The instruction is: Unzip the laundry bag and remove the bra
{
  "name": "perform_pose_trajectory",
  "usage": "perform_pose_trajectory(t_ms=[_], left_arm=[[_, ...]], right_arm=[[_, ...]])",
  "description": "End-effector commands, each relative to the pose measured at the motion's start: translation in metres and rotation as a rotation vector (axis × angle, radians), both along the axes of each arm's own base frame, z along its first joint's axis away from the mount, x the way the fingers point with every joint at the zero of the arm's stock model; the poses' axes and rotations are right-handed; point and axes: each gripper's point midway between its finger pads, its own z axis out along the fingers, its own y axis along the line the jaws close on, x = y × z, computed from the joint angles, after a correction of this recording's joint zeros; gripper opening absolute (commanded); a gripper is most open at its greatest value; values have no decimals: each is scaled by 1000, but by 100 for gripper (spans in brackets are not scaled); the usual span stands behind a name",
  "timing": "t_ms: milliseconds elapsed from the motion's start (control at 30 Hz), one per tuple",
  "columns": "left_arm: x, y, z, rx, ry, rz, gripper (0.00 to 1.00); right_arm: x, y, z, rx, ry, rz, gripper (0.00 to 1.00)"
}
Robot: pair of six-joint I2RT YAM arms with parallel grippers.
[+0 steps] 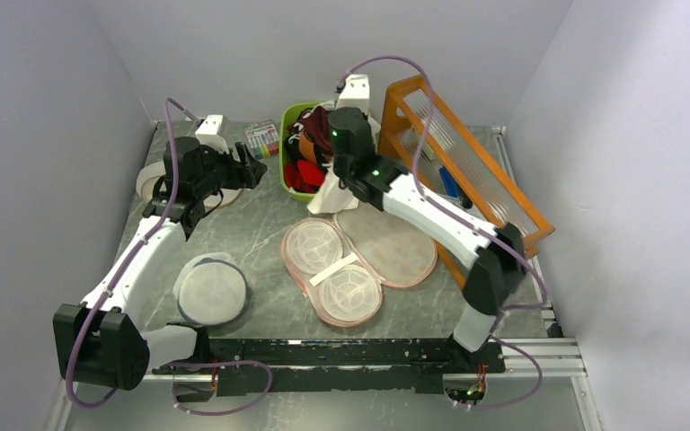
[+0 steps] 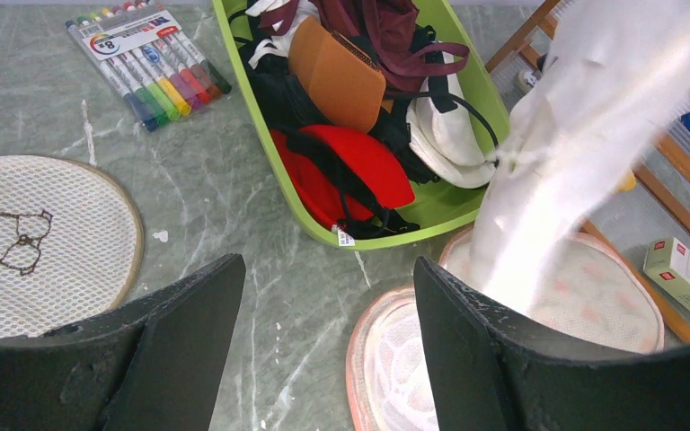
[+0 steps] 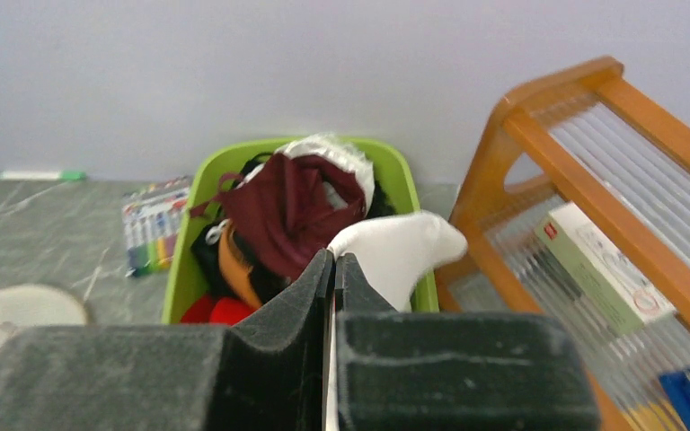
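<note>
Bra (image 1: 327,195) at edge of laundry bag (image 1: 393,244)

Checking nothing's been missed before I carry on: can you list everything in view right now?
laundry bag: one, peach, unzipped and open flat at table centre
bra: one, white, hanging from the right gripper above the bag's far end
bin: one, green, far centre
garments: several, maroon, red, black, white, tan; in the bin
marker pack: one, multicoloured, left of the bin
mesh discs: two, white; front left and far left
rack: one, orange wood, right side
left gripper: jaws open, empty
right gripper: jaws shut on the bra
</note>
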Motion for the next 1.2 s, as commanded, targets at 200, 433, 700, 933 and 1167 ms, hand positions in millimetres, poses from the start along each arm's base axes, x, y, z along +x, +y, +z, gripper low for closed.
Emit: perform_pose_trajectory(t_ms=[200, 433, 700, 933, 1167], left_arm=[[3, 0, 27, -15, -70, -8, 80], [3, 1, 30, -26, -77, -12, 80], [4, 0, 26, -39, -65, -23, 80], [6, 1, 23, -66, -46, -29, 79], [7, -1, 20, -87, -31, -40, 79]], right_arm=[[125, 36, -57, -89, -31, -96, 0], [181, 55, -82, -111, -116, -56, 0], [226, 68, -120, -126, -177, 45, 0], [224, 83, -143, -158, -129, 147, 17], [203, 85, -110, -128, -28, 231, 62]])
